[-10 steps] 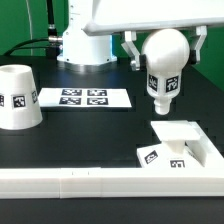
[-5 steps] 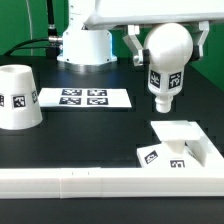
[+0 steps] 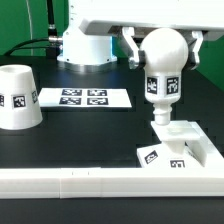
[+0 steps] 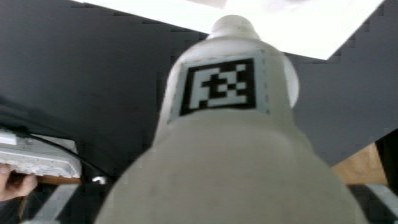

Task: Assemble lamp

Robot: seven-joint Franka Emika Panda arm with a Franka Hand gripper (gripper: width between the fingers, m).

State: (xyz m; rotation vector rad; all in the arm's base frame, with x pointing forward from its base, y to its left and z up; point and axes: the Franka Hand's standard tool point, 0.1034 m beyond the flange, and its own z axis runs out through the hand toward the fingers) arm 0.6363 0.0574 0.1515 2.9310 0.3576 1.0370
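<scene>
My gripper [image 3: 163, 45] is shut on the white bulb [image 3: 162, 72], gripping its ball top, with the tagged cylinder hanging down. The bulb's lower end hovers just above the blocky square base [image 3: 176, 141], which lies at the exterior view's right against the rail. In the wrist view the bulb [image 4: 222, 140] fills the picture, its tag facing the camera, with the base [image 4: 267, 22] beyond its tip. The cup-like shade [image 3: 18, 97] stands at the exterior view's left, apart from the gripper.
The marker board [image 3: 84, 98] lies flat at the table's middle back. A long white rail [image 3: 90, 182] runs along the front edge. The robot's white pedestal [image 3: 84, 45] stands behind the board.
The bulb has turned a little while staying nearly upright, over the base's near corner.
</scene>
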